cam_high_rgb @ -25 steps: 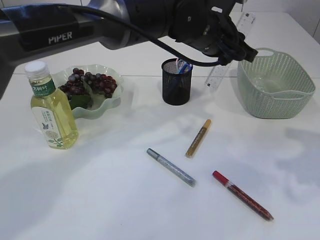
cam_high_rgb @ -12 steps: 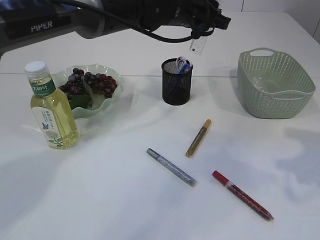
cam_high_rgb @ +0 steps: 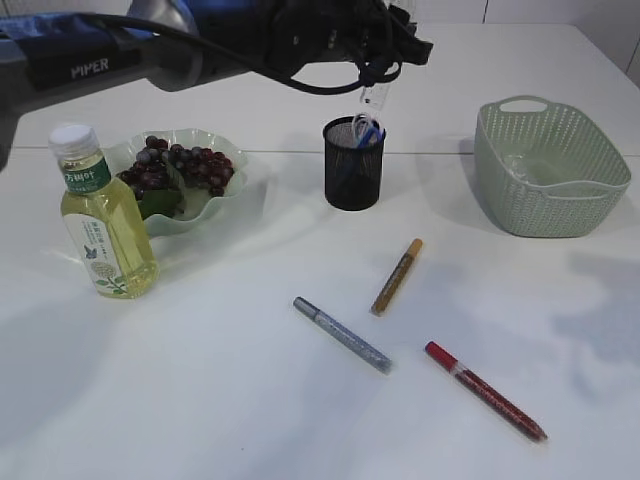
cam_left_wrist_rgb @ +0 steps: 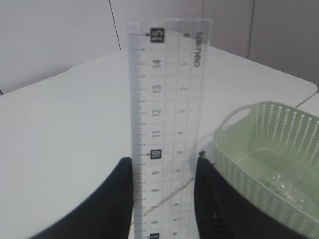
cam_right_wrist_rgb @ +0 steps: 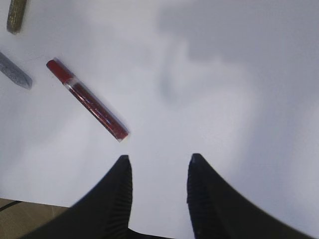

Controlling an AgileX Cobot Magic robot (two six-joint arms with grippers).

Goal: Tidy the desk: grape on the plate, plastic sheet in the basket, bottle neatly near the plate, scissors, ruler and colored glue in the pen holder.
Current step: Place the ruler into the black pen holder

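My left gripper (cam_high_rgb: 388, 52) reaches across the back of the table, shut on a clear ruler (cam_high_rgb: 372, 92) whose lower end hangs just above the black mesh pen holder (cam_high_rgb: 353, 175). In the left wrist view the ruler (cam_left_wrist_rgb: 167, 109) stands clamped between the black fingers (cam_left_wrist_rgb: 117, 199). Blue-handled scissors (cam_high_rgb: 367, 130) stand in the holder. Grapes (cam_high_rgb: 180, 165) lie on the green plate (cam_high_rgb: 225, 205). The bottle (cam_high_rgb: 100, 215) stands beside the plate. Gold (cam_high_rgb: 397, 276), silver (cam_high_rgb: 342, 334) and red (cam_high_rgb: 485, 390) glue pens lie on the table. My right gripper (cam_right_wrist_rgb: 158, 162) is open and empty, near the red pen (cam_right_wrist_rgb: 87, 99).
The green basket (cam_high_rgb: 550, 180) stands at the right with a crumpled clear plastic sheet (cam_left_wrist_rgb: 286, 186) inside. The right wrist view also shows the silver pen (cam_right_wrist_rgb: 15, 72) and the gold pen (cam_right_wrist_rgb: 16, 15) at its left edge, and the table's front edge at the lower left.
My left gripper has carried the ruler leftward from beside the basket to above the pen holder, and the ruler has swung to near upright. The pens have not moved.
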